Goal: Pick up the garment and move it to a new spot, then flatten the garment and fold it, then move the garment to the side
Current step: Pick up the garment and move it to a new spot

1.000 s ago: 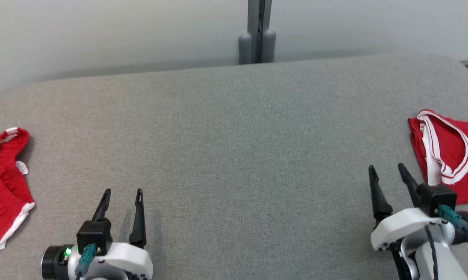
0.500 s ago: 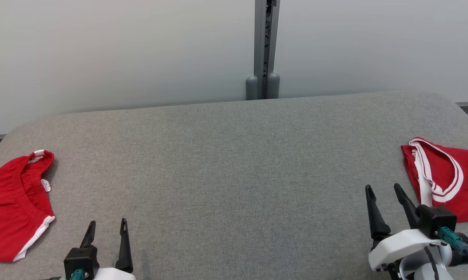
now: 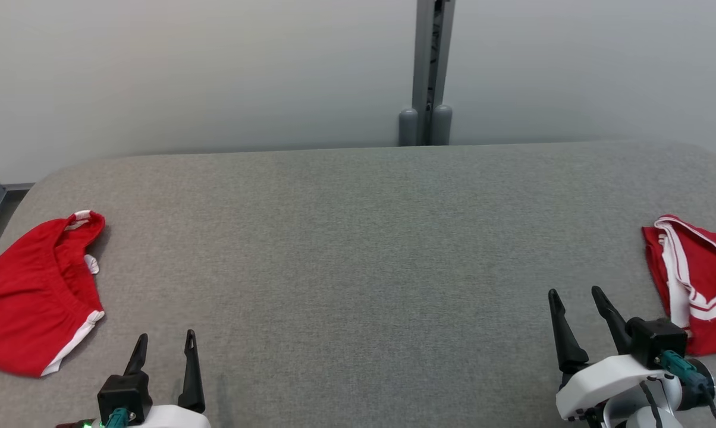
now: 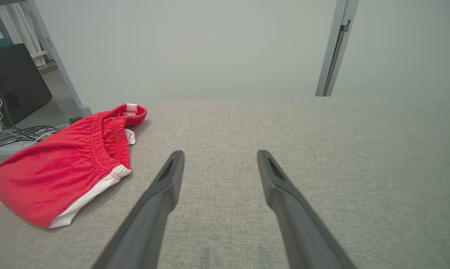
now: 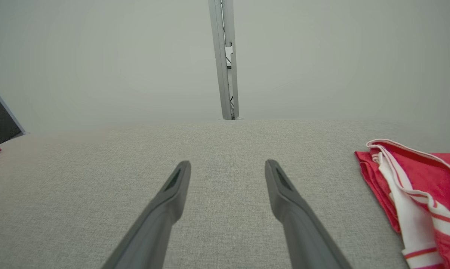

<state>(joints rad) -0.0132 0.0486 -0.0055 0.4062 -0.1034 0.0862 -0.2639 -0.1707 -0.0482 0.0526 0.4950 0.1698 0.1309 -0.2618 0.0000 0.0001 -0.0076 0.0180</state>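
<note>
My left claw (image 3: 165, 339) stands wide at the lower left, its two dark fingers spread with nothing between them, over the grey fabric table (image 3: 358, 249). My right claw (image 3: 575, 293) is spread just as wide at the lower right and holds nothing either.

The red shorts (image 3: 31, 297) lie crumpled near the table's left edge, off to the left of my left claw and apart from it. Their gathered waistband is turned towards the middle of the table and a white band runs along the hem. The red garment with white striped trim (image 3: 703, 285) lies bunched at the table's right edge, just beside my right wrist and clear of the fingers.

Behind the table is a pale wall with a grey post (image 3: 430, 71). My left wrist view shows cables (image 4: 19, 130) on the floor past the shorts
</note>
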